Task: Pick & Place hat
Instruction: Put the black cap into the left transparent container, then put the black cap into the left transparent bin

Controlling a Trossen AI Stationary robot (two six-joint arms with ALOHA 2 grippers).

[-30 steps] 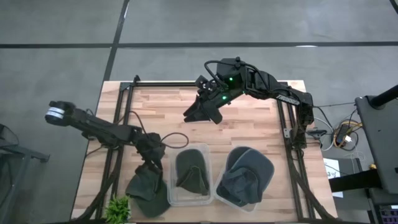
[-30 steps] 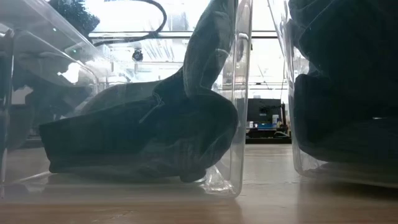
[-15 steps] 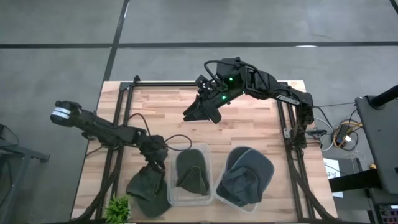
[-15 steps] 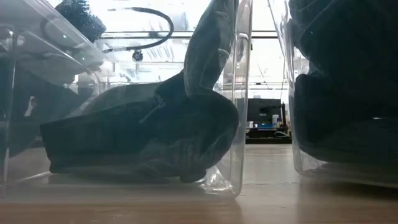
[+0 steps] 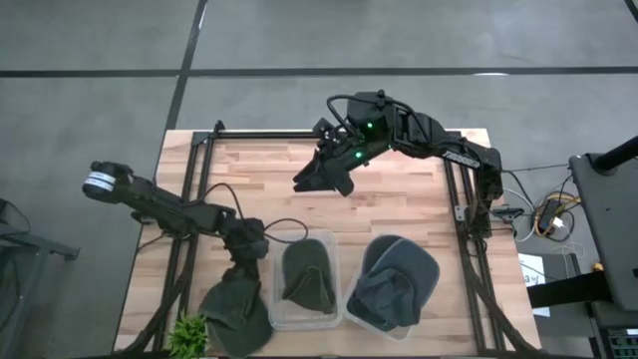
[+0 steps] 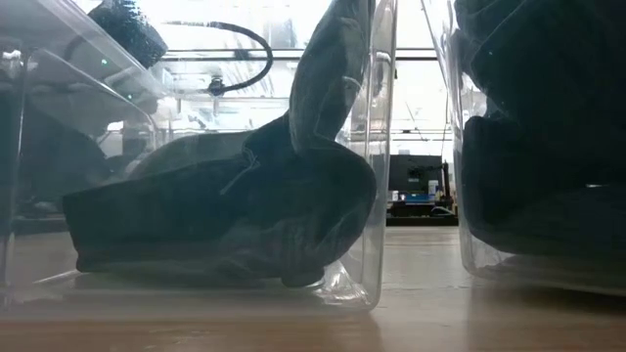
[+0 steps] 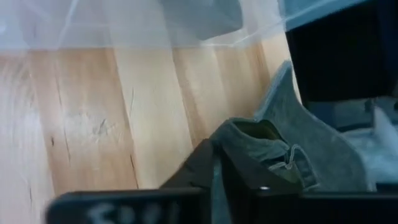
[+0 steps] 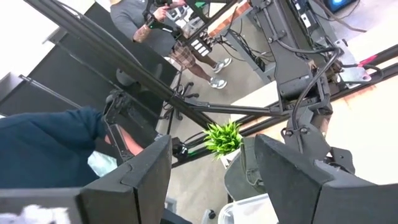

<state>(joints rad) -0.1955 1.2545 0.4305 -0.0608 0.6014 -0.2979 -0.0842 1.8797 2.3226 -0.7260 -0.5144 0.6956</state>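
Grey concrete floor all round a butcher-block table (image 5: 399, 199). Two clear bins (image 5: 304, 319) up front, each with a dark hat inside. Left gripper (image 5: 245, 267) is clamped on the hat (image 5: 237, 311) beside the little plant (image 5: 187, 334); right gripper (image 5: 319, 180) hangs spread mid-table.

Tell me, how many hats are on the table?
3 that I can see. One hat lies on the table, pinched by the left gripper, near the plant; one lies in the middle bin; one fills the right bin. More may be hidden under that one.
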